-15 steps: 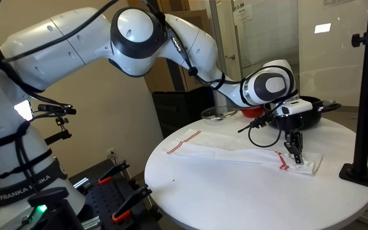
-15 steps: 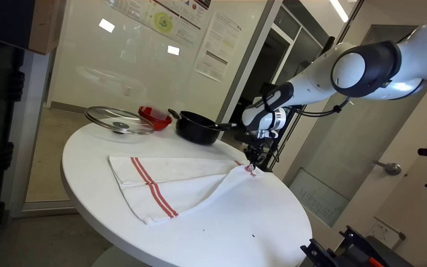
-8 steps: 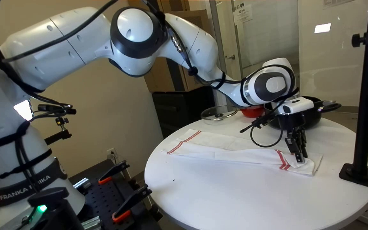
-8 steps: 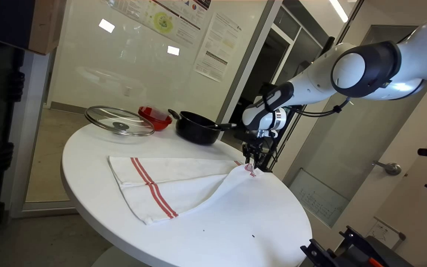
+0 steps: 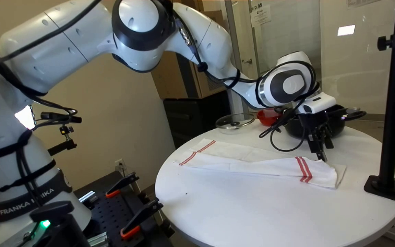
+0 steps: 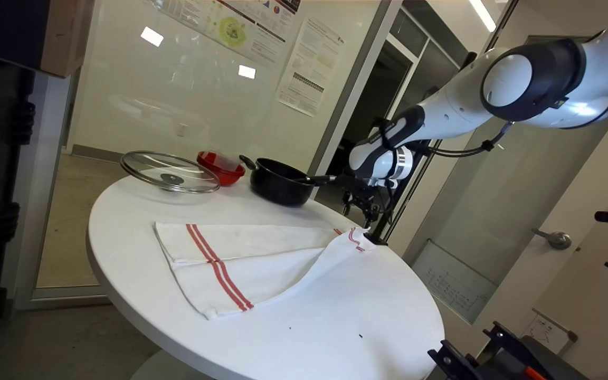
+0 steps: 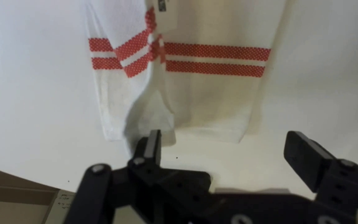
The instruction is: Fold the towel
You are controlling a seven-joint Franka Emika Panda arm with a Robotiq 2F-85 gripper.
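Note:
The white towel (image 5: 245, 167) with red stripes lies on the round table, one long side folded over lengthwise. Its layers fan apart at the broad end (image 6: 219, 274) in an exterior view. At the narrower end, the upper flap has a loose, raised corner in the wrist view, where more of the towel (image 7: 210, 99) spreads flat beneath it. My gripper (image 5: 325, 152) is just above that end, fingers wide apart and nothing between them. In the wrist view, one finger of the gripper (image 7: 224, 133) overlaps the flap's corner; whether they touch, I cannot tell.
A black pan (image 6: 282, 182) with its handle stands behind the towel, close to my gripper. Beside it are a red bowl (image 6: 220, 168) and a glass lid (image 6: 171, 171). A black pole (image 5: 389, 103) is fixed at the table's edge.
My gripper has opened, released the towel's end and risen a little toward the pan. The flap's striped end, pinched before, has spread out straighter.

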